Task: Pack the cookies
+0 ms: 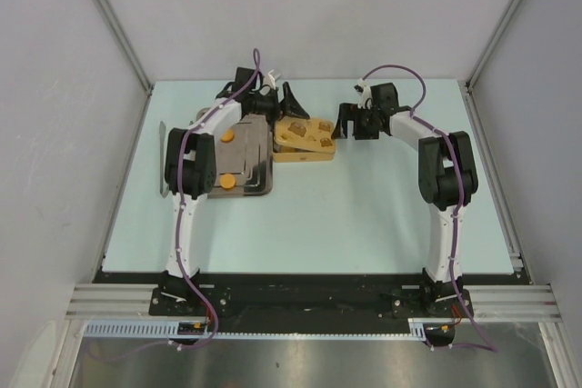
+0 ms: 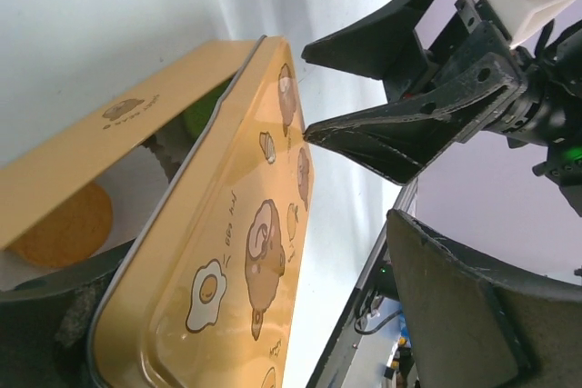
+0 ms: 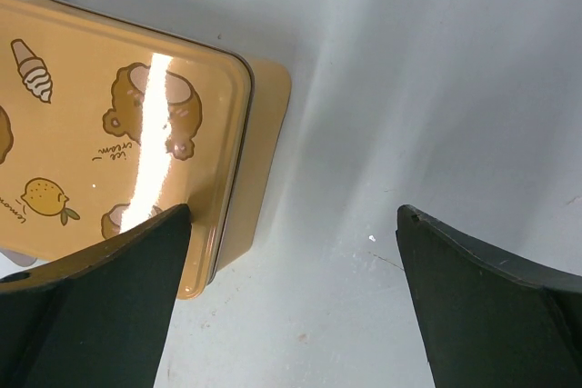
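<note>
The left hand (image 1: 289,104) hangs open over the far left corner of a yellow tin (image 1: 293,154), which stands near the middle of the counter's (image 1: 364,215) far edge. The right hand (image 1: 353,124), fingers spread wide, sits just beside the tin's right end. A printed lid (image 1: 307,132) lies askew on the tin. Left of the tin, close against it, is a grey tray (image 1: 259,168) with two orange cookies (image 1: 227,136) on it, one nearer the far edge and the other (image 1: 225,183) nearer the front. The left arm crosses over part of the tray.

From the left wrist, the left hand (image 2: 245,338) holds nothing. Its right finger stands clear of the lid (image 2: 245,243), and I cannot tell whether the left one touches it. The lid rests tilted on the tin (image 2: 100,147), leaving a gap. Through the gap an orange cookie (image 2: 64,224) shows inside the tin, with a green cookie (image 2: 205,111) farther in, mostly hidden. The right hand (image 2: 306,90) gapes open beyond the lid's far end.

From the right wrist, the right hand (image 3: 291,288) is open and empty above bare counter (image 3: 409,115). Its left finger overlaps the lid's (image 3: 118,124) near corner in this view, though contact is unclear. The tin's (image 3: 264,152) wall juts out from beneath the lid.
</note>
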